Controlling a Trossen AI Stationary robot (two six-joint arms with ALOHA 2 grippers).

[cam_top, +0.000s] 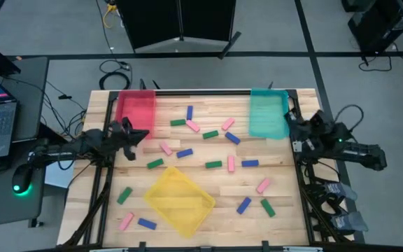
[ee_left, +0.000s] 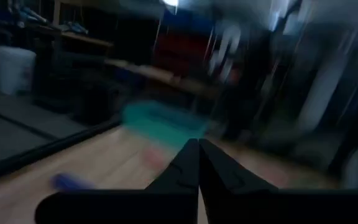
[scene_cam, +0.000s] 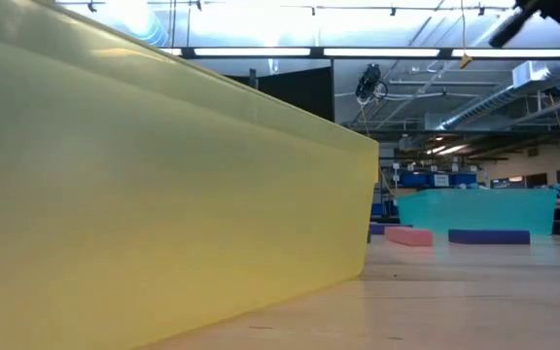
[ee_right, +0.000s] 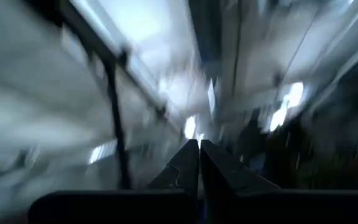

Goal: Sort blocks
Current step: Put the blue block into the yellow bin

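Blocks scattered, axes variously angled

No text, label, brand or number is readable on anything.

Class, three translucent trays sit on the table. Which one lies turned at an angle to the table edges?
The yellow tray, near the front edge; the red tray and teal tray sit square at the back.
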